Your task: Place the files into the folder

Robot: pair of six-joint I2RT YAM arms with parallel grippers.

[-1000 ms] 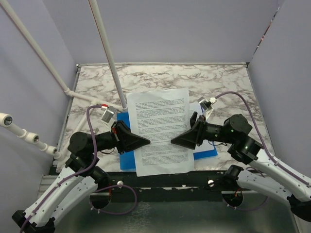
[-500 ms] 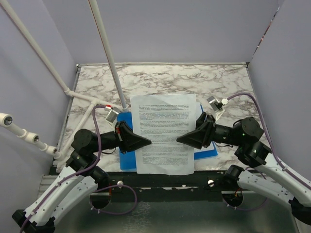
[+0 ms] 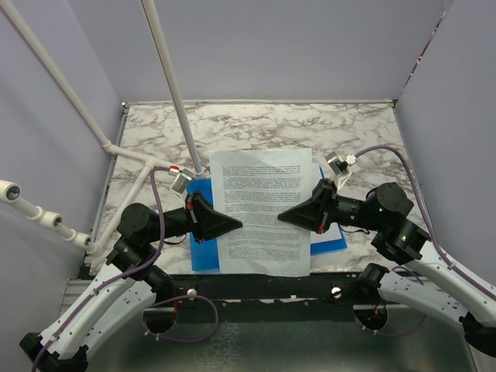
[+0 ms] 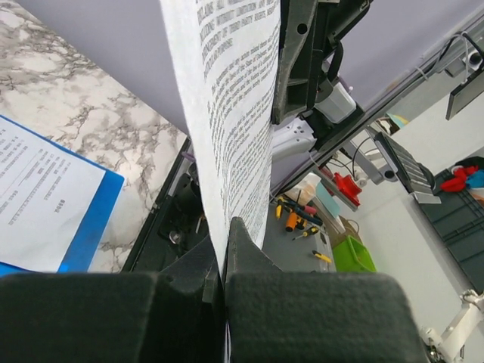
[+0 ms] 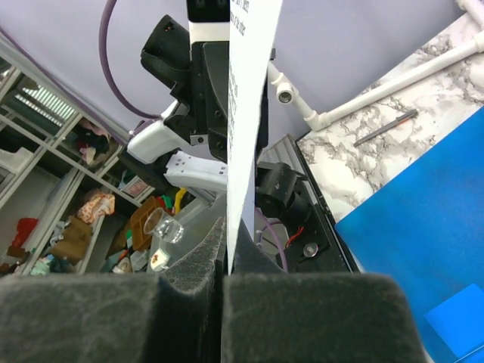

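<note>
From above, the sheet (image 3: 260,209) hangs level over the folder (image 3: 200,254). The left fingers (image 3: 225,225) pinch its 9 o'clock edge and the right fingers (image 3: 293,216) its 3 o'clock edge. Blue shows past the sheet at 8 and 4 o'clock, so the sheet sits roughly over its target. To place it well, the left fingers should probably let go now and the right arm carry the paper on alone. Its edges should line up with the cover before the right fingers let go, because uneven descent could buckle or skew it. The marble desk (image 3: 349,132) lies bare toward 12 o'clock. White pipes (image 3: 174,85) cross the left side, and lilac walls (image 3: 271,46) box the cell.

The left wrist view shows the left fingers (image 4: 253,265) shut on the sheet (image 4: 234,113), which rises edge-on ahead. At 9 o'clock another sheet (image 4: 38,197) lies on the folder (image 4: 94,219), itself on the desk (image 4: 91,113). At 3 o'clock there is a cluttered workshop beyond the cell.

The right wrist view shows the right fingers (image 5: 197,265) closed on the sheet (image 5: 246,113). The folder (image 5: 423,242) lies flat on the desk (image 5: 363,151) at 4 o'clock. A thin grey rod (image 5: 384,127) lies near a pipe (image 5: 378,91) at 2 o'clock. Shelving stands at 9 o'clock.
</note>
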